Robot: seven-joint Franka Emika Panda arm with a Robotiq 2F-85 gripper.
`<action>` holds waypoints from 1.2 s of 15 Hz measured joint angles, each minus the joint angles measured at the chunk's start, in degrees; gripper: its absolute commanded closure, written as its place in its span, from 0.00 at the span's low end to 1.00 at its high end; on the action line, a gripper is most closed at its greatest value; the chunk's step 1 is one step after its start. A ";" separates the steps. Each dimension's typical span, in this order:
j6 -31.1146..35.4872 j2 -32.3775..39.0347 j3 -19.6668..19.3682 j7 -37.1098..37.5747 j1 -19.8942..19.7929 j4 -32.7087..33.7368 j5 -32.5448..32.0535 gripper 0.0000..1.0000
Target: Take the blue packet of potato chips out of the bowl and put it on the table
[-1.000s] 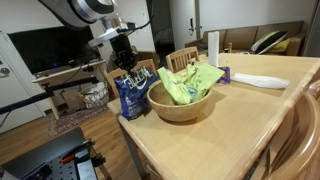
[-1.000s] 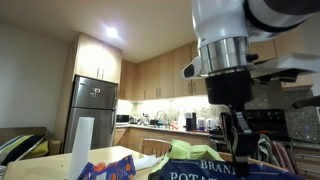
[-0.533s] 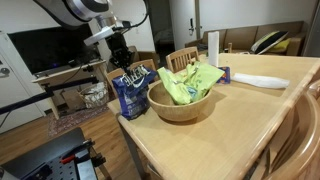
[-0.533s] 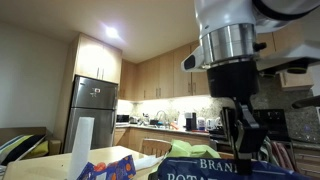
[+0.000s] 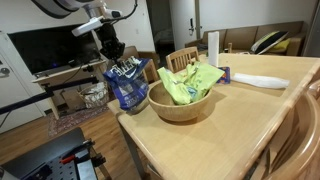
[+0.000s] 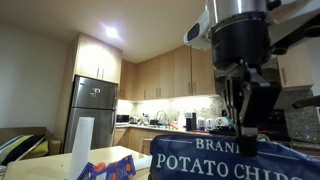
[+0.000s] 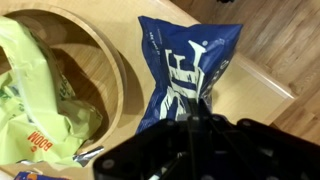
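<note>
The Robotiq gripper (image 5: pixel 120 66) has its fingers clenched on the top edge of the crinkly dark-blue foil packet of potato chips with white lettering (image 5: pixel 125 87). The packet hangs below the fingers, out of the bowl. Its long axis runs upright from 12 to 6 o'clock, with the pinched top edge up and the bottom edge pointing down.

In an exterior view it sits at 9 o'clock of the round, light tan wooden bowl (image 5: pixel 180 106), just beside the rim and over the corner of the large light-wood table (image 5: pixel 235 125). Whether its bottom edge touches the table top I cannot tell.

In an exterior view taken from low down, the packet (image 6: pixel 235 163) faces the camera. Its lettering reads level and right way up, and the gripper (image 6: pixel 245 132) comes down onto it from 12 o'clock.

In the wrist view the gripper (image 7: pixel 195 113) enters at 6 o'clock. The packet (image 7: pixel 185 65) stretches away from it toward 12 o'clock over the pale table (image 7: pixel 255 85). The bowl (image 7: pixel 112 60) lies at 9 o'clock of the packet and holds a lime-green crinkly bag (image 7: pixel 30 95).
</note>
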 measured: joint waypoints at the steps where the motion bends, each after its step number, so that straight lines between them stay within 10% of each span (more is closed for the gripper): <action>1: -0.33 -0.40 0.12 -0.39 0.34 0.00 1.41 1.00; 18: -5.01 3.92 1.97 -3.73 2.46 1.06 8.49 1.00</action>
